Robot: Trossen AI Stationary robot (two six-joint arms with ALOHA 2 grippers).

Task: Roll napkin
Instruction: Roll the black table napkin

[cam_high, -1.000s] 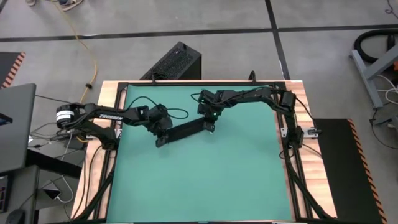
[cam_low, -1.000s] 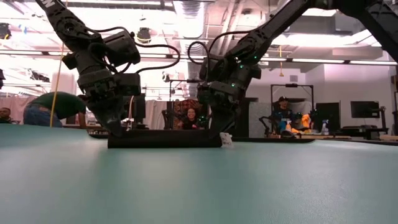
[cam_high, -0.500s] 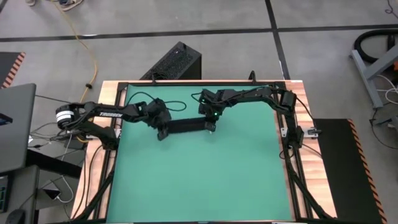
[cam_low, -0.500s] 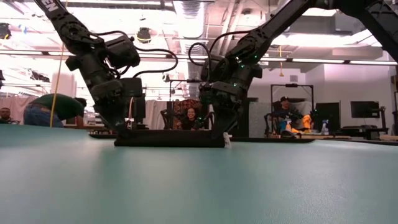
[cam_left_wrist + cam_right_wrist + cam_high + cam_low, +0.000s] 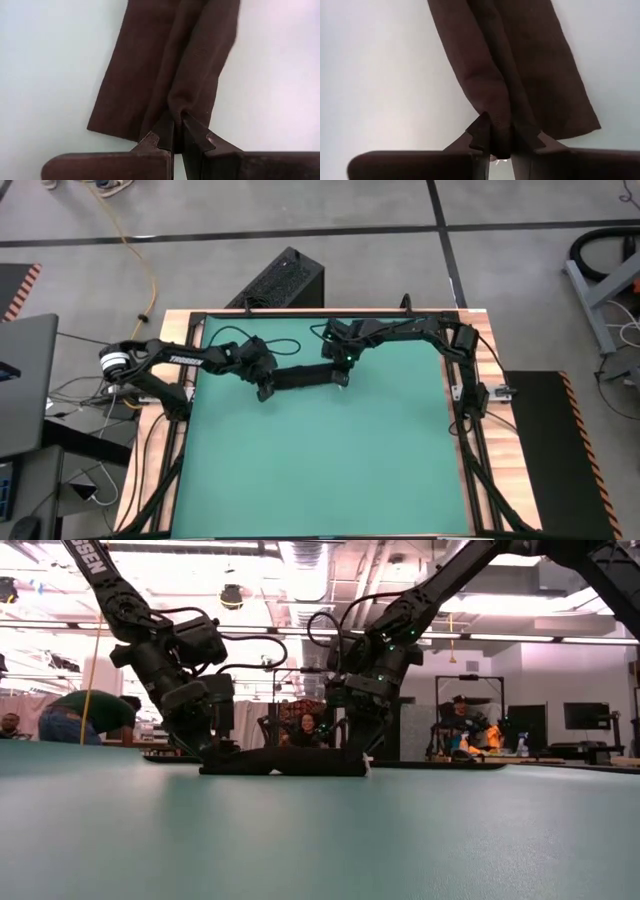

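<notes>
I have the napkin [image 5: 302, 377] between my two arms, lying as a narrow dark strip on the green table [image 5: 320, 470] in its far half, roughly parallel to the far edge and a little nearer the left side.

My left end effector [image 5: 265, 387] is down at the strip's left end, its fingers [image 5: 165, 135] pressed tight together with a fold of the cloth pinched between them.

My right end effector [image 5: 340, 373] is at the strip's right end, its fingers [image 5: 480, 131] set narrowly around a raised ridge of the cloth.

From table height the napkin [image 5: 285, 762] lies low and flat on the surface with a slight hump, both end effectors touching it from above. People show in the room behind.
</notes>
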